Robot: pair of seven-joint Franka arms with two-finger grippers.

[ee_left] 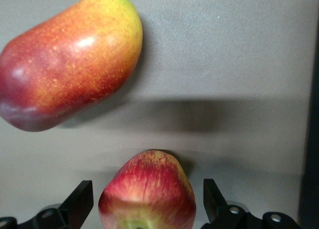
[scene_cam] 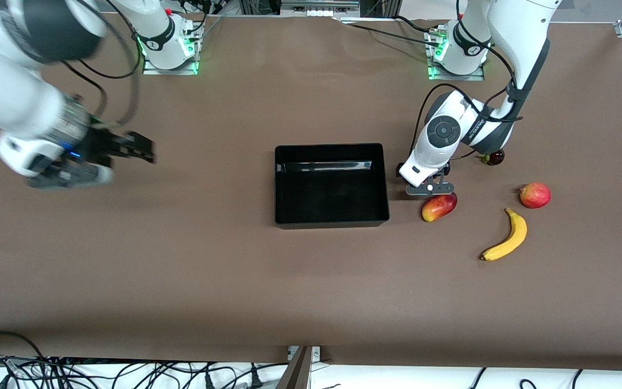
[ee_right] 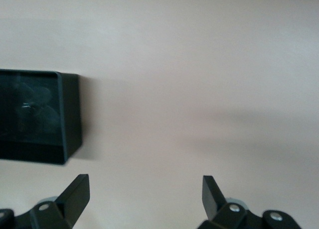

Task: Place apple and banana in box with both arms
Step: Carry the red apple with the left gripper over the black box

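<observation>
Right claw spread wide high above table.

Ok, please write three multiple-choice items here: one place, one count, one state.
1. How many fruits lie in the glossy black plastic box? A none; B one; C two.
2. Where is the curved yellow banana? A in the box; B on the table, nearer the front camera than the round pinkish-red fruit; C in the right gripper.
3. How is the left gripper? A shut on the banana; B shut, empty; C open around the small red-yellow apple.
Key: A, its floor is bare; B, it lies lower than that fruit in the front view; C, its fingers flank the apple.
</observation>
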